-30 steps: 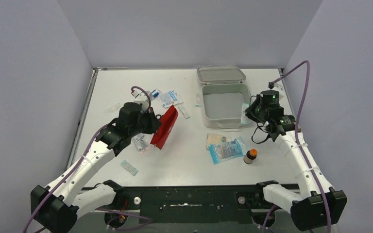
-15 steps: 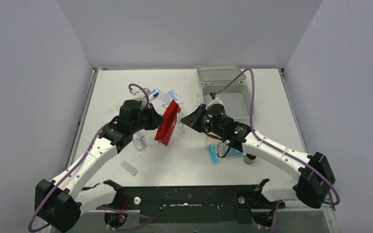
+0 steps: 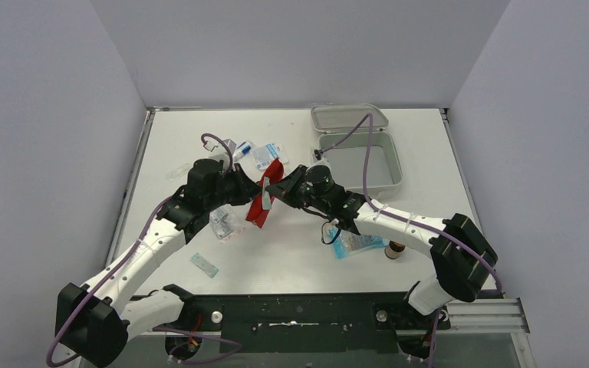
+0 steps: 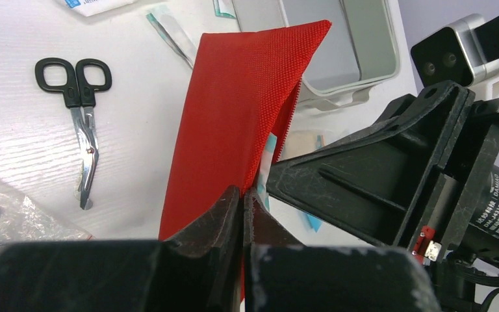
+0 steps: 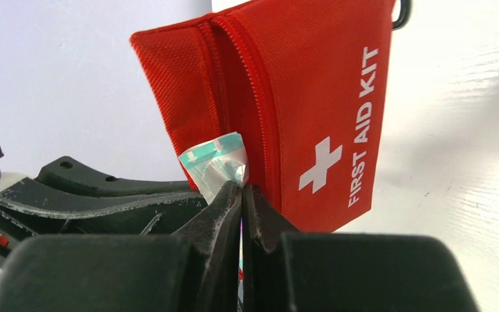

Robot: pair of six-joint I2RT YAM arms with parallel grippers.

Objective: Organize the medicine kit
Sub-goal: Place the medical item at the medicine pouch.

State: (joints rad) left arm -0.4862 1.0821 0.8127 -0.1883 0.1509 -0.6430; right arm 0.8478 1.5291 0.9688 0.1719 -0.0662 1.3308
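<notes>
**Table layout, by pincer**

Pouch (image 5: 312, 97): upright between left pincer (image 4: 242, 195) and right pincer (image 5: 241, 188), pinched by the left.
Sachet (image 5: 216, 162): in right pincer's tips, against pouch.
Scissors (image 4: 86, 149): on table (image 3: 199, 138), ahead-left of left pincer.
Box (image 3: 396, 170): right of right pincer; lid (image 3: 349, 116) behind.
Bottle (image 3: 393, 250): nearer, right.

The medicine kit (image 3: 383, 165) is a pale grey-white square plastic box with rounded corners. It stands upright and open on the table (image 3: 199, 130), toward the far right. Its hinged lid (image 3: 341, 117) is swung back and lies flat on the far side, inner face up. The part of the inside that shows is plain grey. Its near left corner is hidden.
</notes>
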